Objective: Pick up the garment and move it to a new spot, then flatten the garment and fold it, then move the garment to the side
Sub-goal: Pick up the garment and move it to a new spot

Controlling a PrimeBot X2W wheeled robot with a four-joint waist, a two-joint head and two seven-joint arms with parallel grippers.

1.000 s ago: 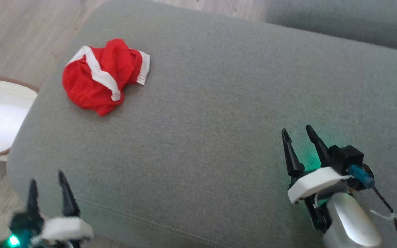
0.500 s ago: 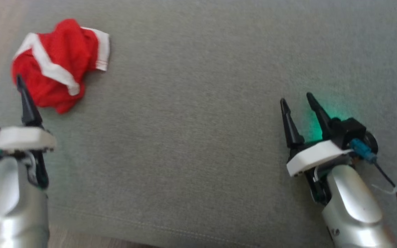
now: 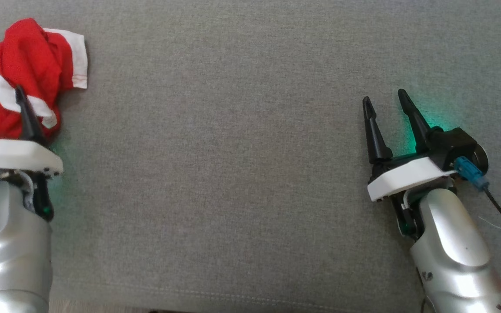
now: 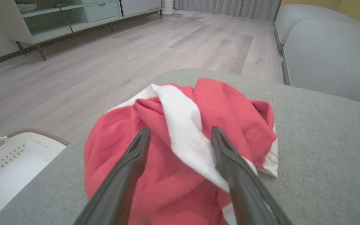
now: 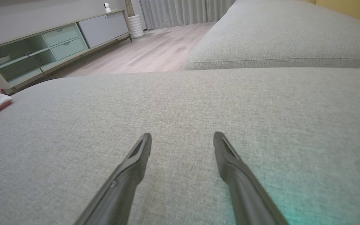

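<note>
left end effector (image 3: pixel 1 96) has come fwd to garment (image 3: pixel 33 56) (open, empty); right end effector (image 3: pixel 384 95) open too.

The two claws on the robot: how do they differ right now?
The left gripper points into the crumpled red-and-white garment; the right gripper points at bare grey cushion. The left gripper is right at the garment, the right gripper far across the cushion from it. Both are open, holding nothing.
</note>
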